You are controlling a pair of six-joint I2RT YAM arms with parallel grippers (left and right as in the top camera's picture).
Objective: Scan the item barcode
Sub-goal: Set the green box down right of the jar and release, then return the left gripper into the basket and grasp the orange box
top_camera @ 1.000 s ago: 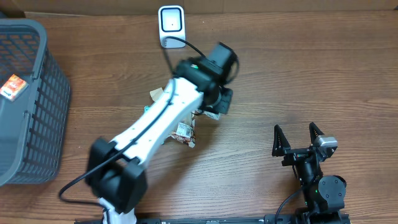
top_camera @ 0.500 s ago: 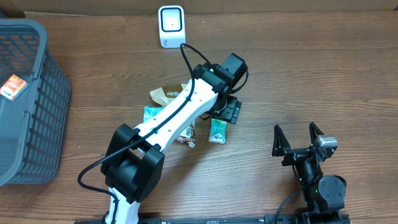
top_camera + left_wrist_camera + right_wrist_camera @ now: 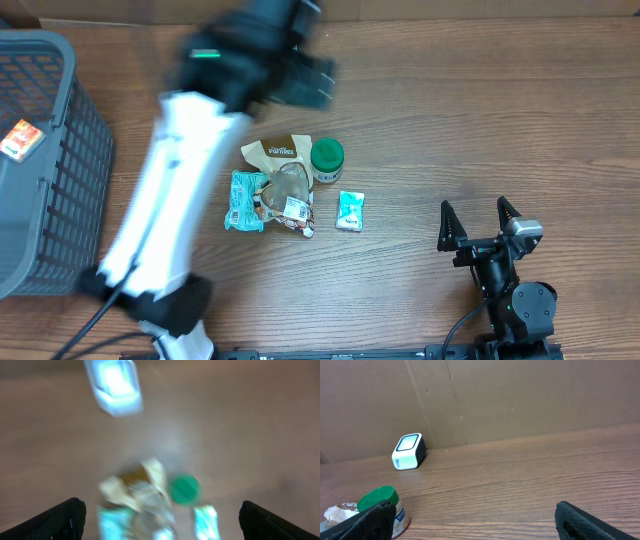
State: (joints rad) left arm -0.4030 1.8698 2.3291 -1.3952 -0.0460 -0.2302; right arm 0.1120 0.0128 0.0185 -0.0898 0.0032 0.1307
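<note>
The left pincer (image 3: 160,507) hung wide open and empty above the surface (image 3: 480,120), its arm a blur in the overhead view. The right pincer (image 3: 474,212) sat parked, also spread and holding nothing. No item was in hand. The heap (image 3: 275,190) lay mid-surface, well short of the scanner (image 3: 409,451) by the back wall. A jar (image 3: 327,158) stood just beside the pouch (image 3: 278,152), and one small packet (image 3: 350,210) lay a little apart.

The likeliest trouble was a bad pick. The heap's wrappers overlapped, so jaws coming down there could well take two at once, or pinch a loose fold and lose it on the lift. A finger brushing the jar might tip it and send it rolling. I could not tell which faces carried a barcode, so an item lifted code-down would probably meet the scanner blank. A fast swing close to the scanner might also knock it askew.
</note>
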